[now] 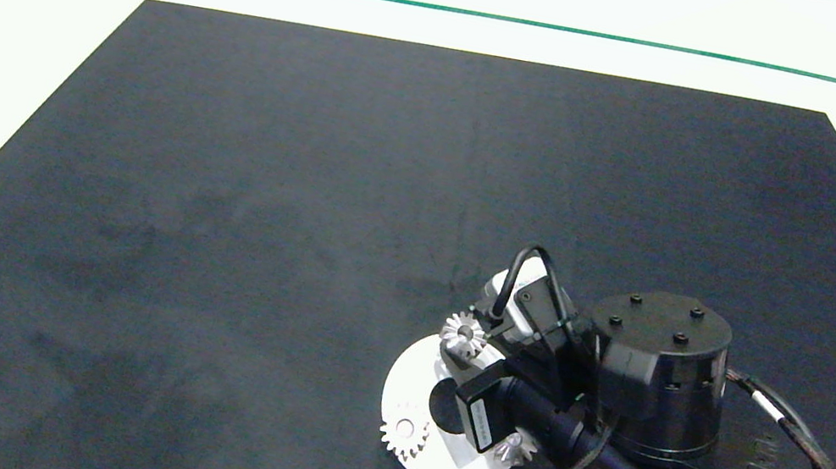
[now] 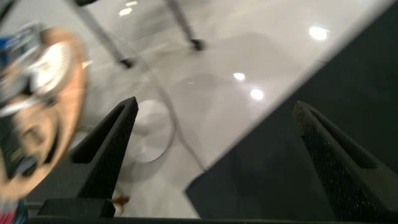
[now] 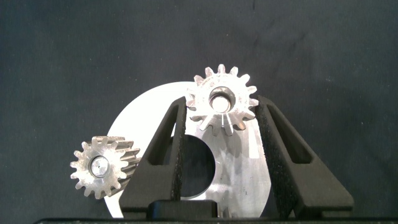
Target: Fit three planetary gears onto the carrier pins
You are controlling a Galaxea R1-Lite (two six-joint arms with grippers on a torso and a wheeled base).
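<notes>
Right pincer (image 3: 221,134) stands closed around one planetary gear (image 3: 222,99) seated on the white disc (image 3: 140,115), its hole axis upright; left pincer (image 2: 217,155) is wide, empty, off the worktop.

The right arm (image 1: 647,395) is brought in from the lower right edge of the head view, with its wrist bent downward and its camera housing directed at the surface below. The right gripper (image 3: 221,155) is held with its two black fingers (image 3: 165,149) closed around a gear. The left gripper (image 2: 217,155) is seen only in its own wrist view, its fingers (image 2: 109,149) set wide apart.
</notes>
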